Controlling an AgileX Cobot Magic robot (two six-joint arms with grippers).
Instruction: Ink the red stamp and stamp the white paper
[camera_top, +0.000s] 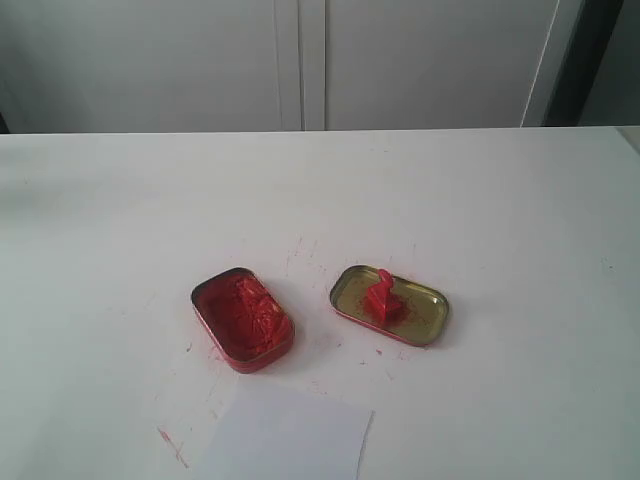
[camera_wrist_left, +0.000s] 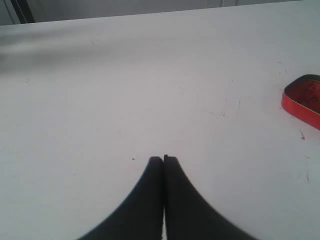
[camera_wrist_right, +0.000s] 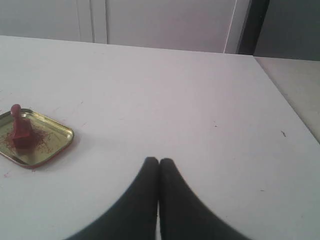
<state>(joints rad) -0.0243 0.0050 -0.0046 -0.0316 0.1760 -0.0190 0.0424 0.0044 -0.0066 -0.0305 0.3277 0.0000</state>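
Observation:
The red stamp stands upright, knob up, inside the gold tin lid right of the table's middle; the right wrist view shows the stamp on that lid too. The tin of red ink paste lies open to the lid's left, and its edge shows in the left wrist view. The white paper lies flat at the front edge. My left gripper is shut on nothing, hovering over bare table. My right gripper is shut and empty, well apart from the lid. Neither arm shows in the exterior view.
Red ink smears mark the white table near the paper and around the tins. White cabinet doors stand behind the table. The table's edge runs close by on my right gripper's side.

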